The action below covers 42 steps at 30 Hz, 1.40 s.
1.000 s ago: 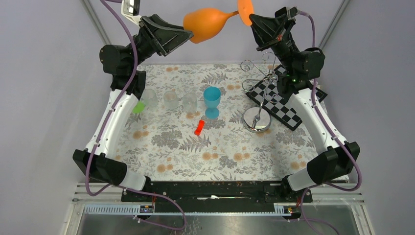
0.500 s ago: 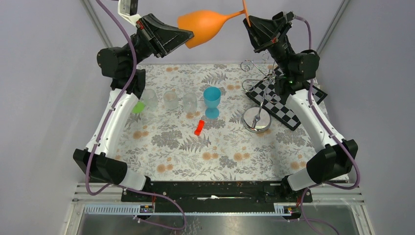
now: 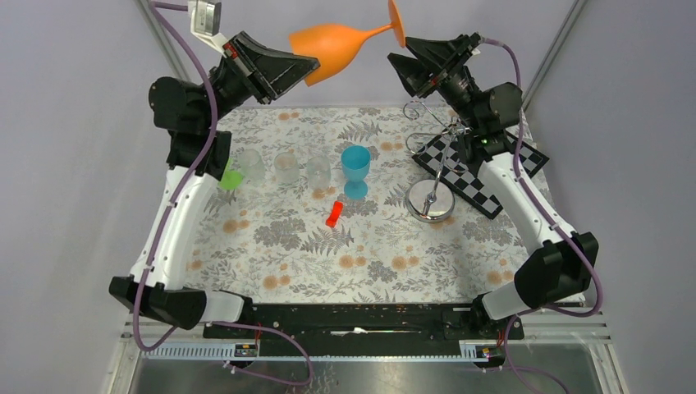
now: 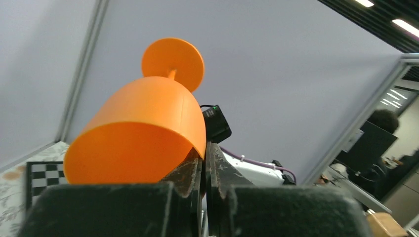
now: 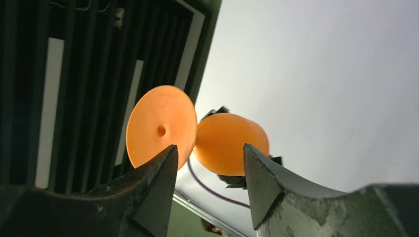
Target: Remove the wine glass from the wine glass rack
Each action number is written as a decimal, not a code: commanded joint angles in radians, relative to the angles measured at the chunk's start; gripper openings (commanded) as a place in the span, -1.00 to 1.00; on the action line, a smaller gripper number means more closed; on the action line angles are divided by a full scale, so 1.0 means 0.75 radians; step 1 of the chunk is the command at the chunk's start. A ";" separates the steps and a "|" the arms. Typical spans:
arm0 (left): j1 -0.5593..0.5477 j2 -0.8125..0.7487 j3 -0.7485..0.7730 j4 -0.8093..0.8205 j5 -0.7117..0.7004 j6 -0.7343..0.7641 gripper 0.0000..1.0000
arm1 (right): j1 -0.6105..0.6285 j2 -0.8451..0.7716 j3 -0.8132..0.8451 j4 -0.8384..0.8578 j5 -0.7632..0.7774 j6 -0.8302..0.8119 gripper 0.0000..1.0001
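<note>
An orange wine glass (image 3: 328,45) hangs high in the air on its side, foot toward the right. My left gripper (image 3: 302,72) is shut on the rim of its bowl (image 4: 143,133), pinching the wall between both fingers. My right gripper (image 3: 400,66) stands open just below and to the right of the foot (image 5: 160,126), its fingers apart and not touching the glass. The silver wine glass rack (image 3: 432,176) stands on the table at the right, its wire arms bare.
A turquoise goblet (image 3: 355,170), three clear glasses (image 3: 286,167), a green piece (image 3: 232,179) and a small red object (image 3: 333,214) sit on the floral cloth. A black-and-white chequered board (image 3: 472,168) lies behind the rack.
My left gripper has shut on the glass's bowl rim. My right gripper has let go of the foot and opened. The glass has shifted slightly left.
</note>
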 commanded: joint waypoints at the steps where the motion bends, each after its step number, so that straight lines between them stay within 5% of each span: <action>1: 0.007 -0.106 0.068 -0.380 -0.155 0.385 -1.00 | -0.019 -0.089 0.041 -0.171 -0.047 -0.200 0.16; 8: 0.007 -0.052 0.262 -1.032 -0.484 0.756 -1.00 | -0.036 -0.190 0.239 -1.045 0.089 -0.746 0.17; 11: 0.005 -0.007 0.324 -1.198 -0.547 0.808 -1.00 | -0.038 -0.224 0.288 -1.237 0.198 -0.889 0.16; 20: -0.015 0.026 0.366 -1.622 -0.673 0.933 -1.00 | -0.038 -0.314 0.313 -1.405 0.359 -1.062 0.15; 28: -0.239 0.017 0.253 -1.826 -0.769 1.098 -1.00 | -0.039 -0.368 0.289 -1.433 0.436 -1.120 0.15; 42: -0.517 0.082 0.229 -1.928 -0.809 1.245 -1.00 | -0.071 -0.420 0.221 -1.438 0.433 -1.112 0.15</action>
